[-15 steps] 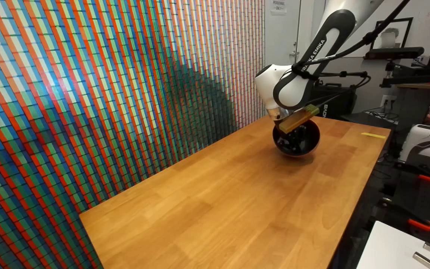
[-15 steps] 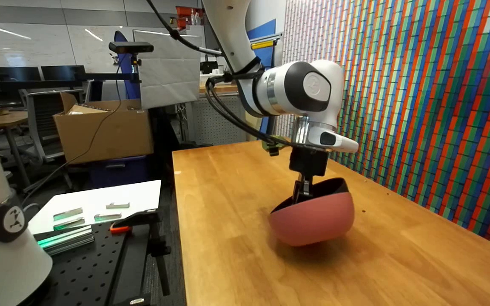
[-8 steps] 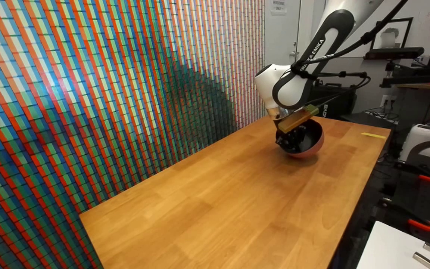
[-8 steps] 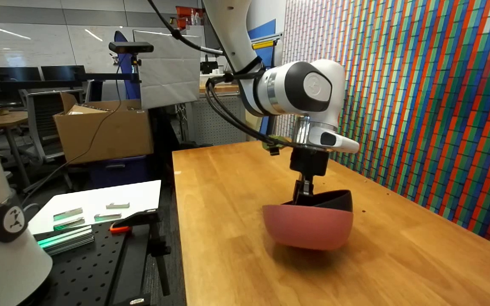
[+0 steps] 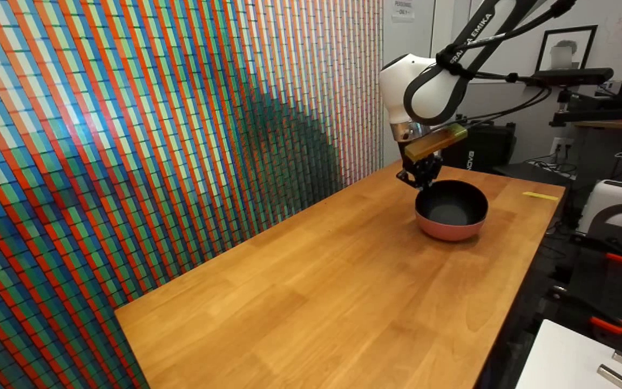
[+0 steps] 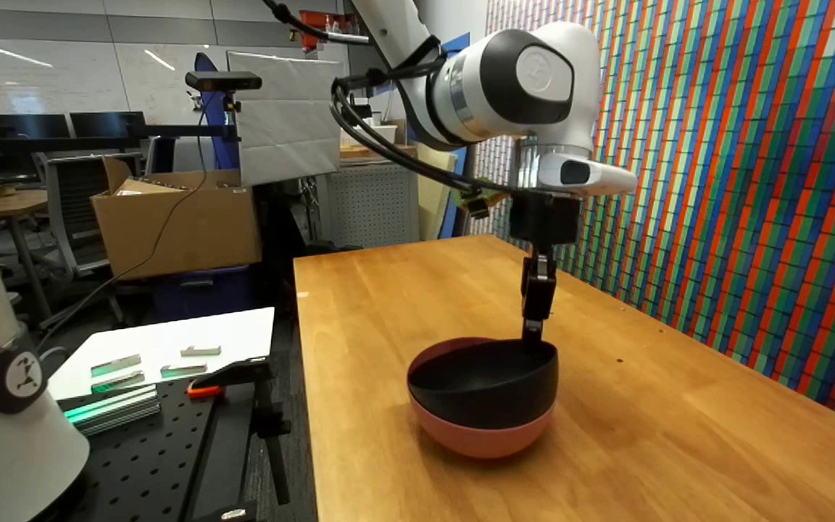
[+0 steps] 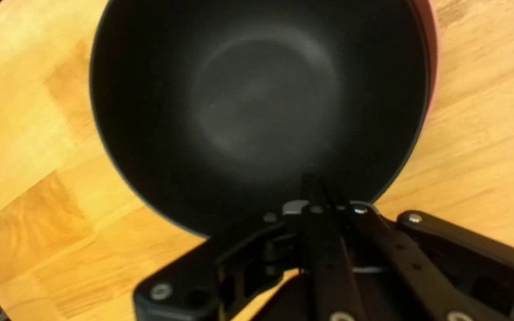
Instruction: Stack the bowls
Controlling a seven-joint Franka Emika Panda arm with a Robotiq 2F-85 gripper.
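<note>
The glossy black bowl (image 5: 451, 202) sits nested inside the salmon-pink bowl (image 5: 447, 231) on the table. In an exterior view the black bowl (image 6: 486, 399) is tilted inside the pink bowl (image 6: 486, 441), with its gripper-side rim higher. My gripper (image 6: 531, 335) points down at that raised rim; it also shows in an exterior view (image 5: 424, 185). In the wrist view the jaws are closed together, and the gripper (image 7: 317, 183) overlaps the black bowl's inner wall (image 7: 261, 102). Nothing shows held between the fingers; whether the fingertips touch the bowl is too dark to tell.
The wooden table (image 5: 289, 308) runs along a colour-striped wall (image 5: 181, 108). A yellow tape strip (image 5: 540, 195) lies near the table's far edge. A white side board (image 6: 229, 333) with metal pieces stands beside the table, along with a black clamp arm (image 6: 233, 373).
My gripper has risen from deep inside the black bowl to its rim. The tipped bowls have settled more upright and shifted away from the arm; the pink bowl stands nearly level.
</note>
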